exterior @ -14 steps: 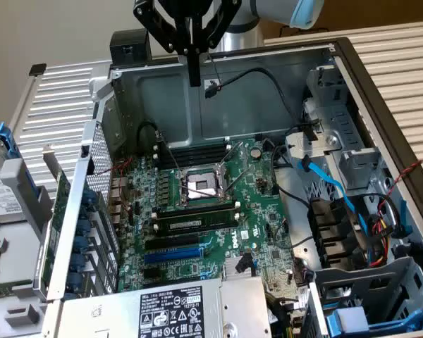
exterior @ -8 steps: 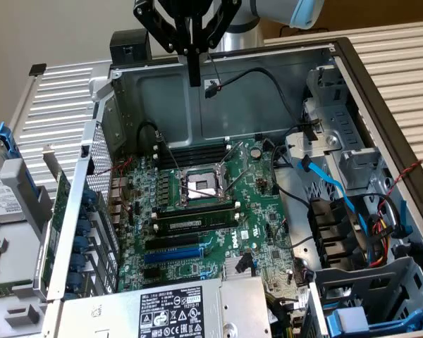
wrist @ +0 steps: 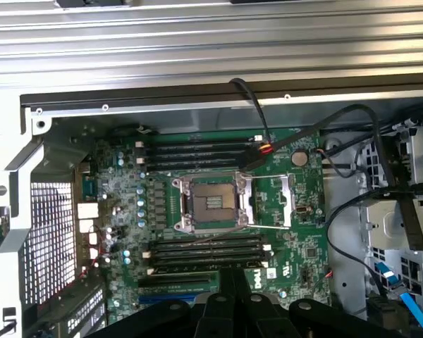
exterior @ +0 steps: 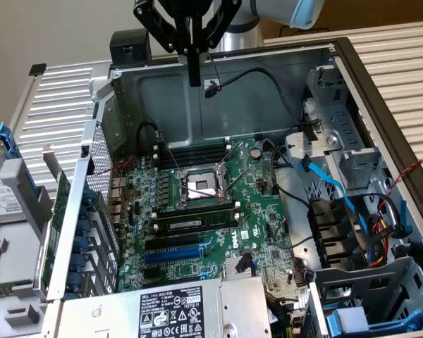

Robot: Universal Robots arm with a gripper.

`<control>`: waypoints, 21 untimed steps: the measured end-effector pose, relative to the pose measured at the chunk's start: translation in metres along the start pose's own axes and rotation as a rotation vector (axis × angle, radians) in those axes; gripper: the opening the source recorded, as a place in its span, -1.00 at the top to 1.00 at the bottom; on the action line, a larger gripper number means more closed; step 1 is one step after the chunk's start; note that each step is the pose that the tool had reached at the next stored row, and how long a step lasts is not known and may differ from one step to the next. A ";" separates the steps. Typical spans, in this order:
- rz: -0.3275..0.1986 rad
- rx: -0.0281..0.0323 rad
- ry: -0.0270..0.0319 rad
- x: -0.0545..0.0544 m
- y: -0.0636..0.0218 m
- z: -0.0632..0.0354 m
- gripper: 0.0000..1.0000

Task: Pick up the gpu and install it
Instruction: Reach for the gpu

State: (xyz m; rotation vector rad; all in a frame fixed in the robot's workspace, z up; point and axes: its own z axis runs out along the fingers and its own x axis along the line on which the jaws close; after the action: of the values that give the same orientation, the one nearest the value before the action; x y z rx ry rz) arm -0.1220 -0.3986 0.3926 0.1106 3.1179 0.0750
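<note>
Overhead, fingers [exterior: 194, 70] pressed together, arm [exterior: 268, 8] cropped, motherboard [exterior: 268, 211] partly behind power supply [exterior: 162, 310].

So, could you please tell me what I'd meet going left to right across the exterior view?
Drive → perforated wall → CPU socket → coin cell → blue cable → red wire.

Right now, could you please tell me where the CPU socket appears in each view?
Exterior view: CPU socket near the picture's middle, central on the motherboard.
Wrist view: CPU socket central on the motherboard.
Shared landmark: black memory slots flanking the socket on two sides.
</note>
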 end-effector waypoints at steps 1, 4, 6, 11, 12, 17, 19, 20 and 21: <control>0.000 0.0001 0.0000 0.001 -0.0002 -0.0001 0.79; 0.000 0.0000 -0.0001 0.008 -0.0014 -0.0003 0.79; 0.000 -0.0001 -0.0002 0.015 -0.0020 -0.0007 0.79; 0.000 0.0001 0.0000 0.037 -0.0049 -0.0029 0.79; 0.000 0.0001 0.0000 0.041 -0.0055 -0.0036 0.79; 0.000 0.0000 -0.0001 0.064 -0.0084 -0.0067 0.79; 0.000 0.0002 -0.0001 0.073 -0.0095 -0.0078 0.79; 0.000 0.0002 0.0000 0.077 -0.0101 -0.0082 0.79; 0.000 0.0003 -0.0002 0.081 -0.0107 -0.0085 0.79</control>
State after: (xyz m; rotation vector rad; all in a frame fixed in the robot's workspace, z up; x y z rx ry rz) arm -0.2040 -0.4039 0.3991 0.1104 3.1178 0.0745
